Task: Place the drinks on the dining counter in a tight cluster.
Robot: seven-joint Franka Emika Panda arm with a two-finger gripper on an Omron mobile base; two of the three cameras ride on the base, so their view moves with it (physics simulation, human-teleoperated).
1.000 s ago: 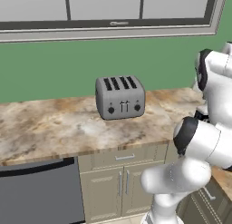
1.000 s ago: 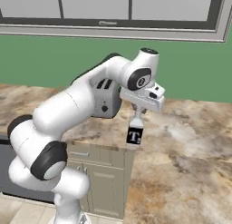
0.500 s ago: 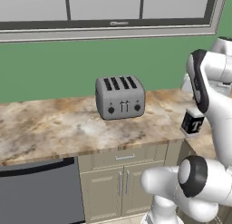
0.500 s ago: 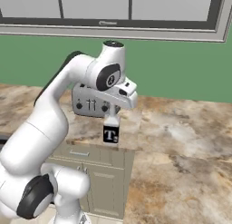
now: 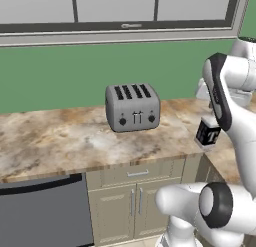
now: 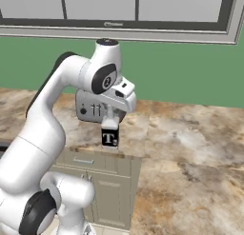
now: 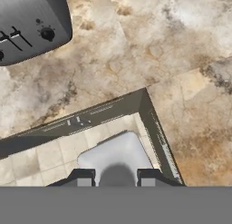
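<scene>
The gripper (image 6: 110,126) clamps the cap of the dark squat bottle with a white "T" label (image 6: 109,137), which hangs beneath it above the marbled counter's (image 6: 190,143) inner corner. Beyond stands a grey toaster (image 5: 132,107).

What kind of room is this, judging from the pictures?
Most likely a home kitchen: a toaster stands on a marbled stone counter, with cabinet doors below it and a window above the green wall.

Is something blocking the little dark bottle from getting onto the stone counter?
Nothing visible. The squat dark bottle with the white T label hangs in the end effector by the marbled stone counter; the silver toaster sits aside.
</scene>
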